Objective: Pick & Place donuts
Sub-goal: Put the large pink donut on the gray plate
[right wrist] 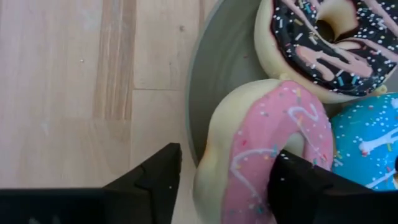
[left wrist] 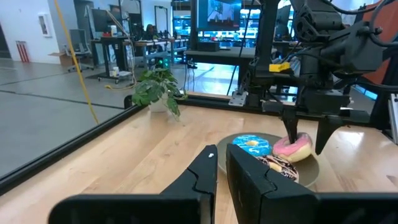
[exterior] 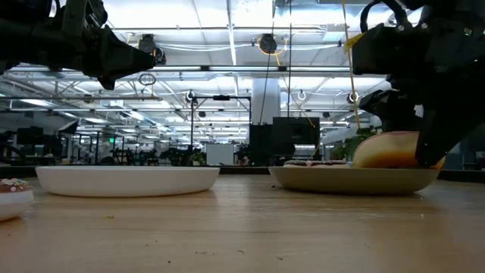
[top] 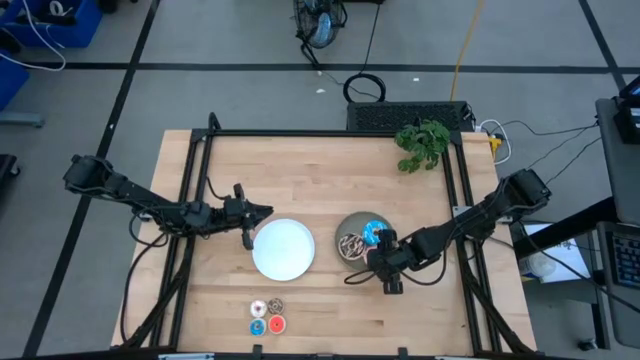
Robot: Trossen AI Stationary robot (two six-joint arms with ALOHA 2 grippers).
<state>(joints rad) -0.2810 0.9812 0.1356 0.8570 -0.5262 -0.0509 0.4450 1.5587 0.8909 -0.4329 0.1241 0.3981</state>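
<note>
The grey-green plate [top: 350,225] serves as the landmark here, and the right gripper [top: 384,268] is at its near right edge, pointing down over the pink donut [right wrist: 267,155]. In the right wrist view its two fingers [right wrist: 152,177] stand parted, one outside the donut's cream-coloured rim and the other in the ring's hole, with a gap showing on the outer side, so the jaws are spread rather than pinching. The pink donut sits tilted on the plate's rim, leaning against the blue sprinkled donut [top: 373,234] and the brown drizzled donut [top: 350,244], both of which lie flat inside the same plate. The round white plate [top: 284,248] lies just left of the grey-green plate, bare. The left gripper [top: 249,212] hovers at the white plate's far left edge, its fingers [left wrist: 205,171] nearly together and holding nothing. Four tiny donuts [top: 267,316] — white, brown, blue and red — cluster on the table in front of the white plate.
</note>
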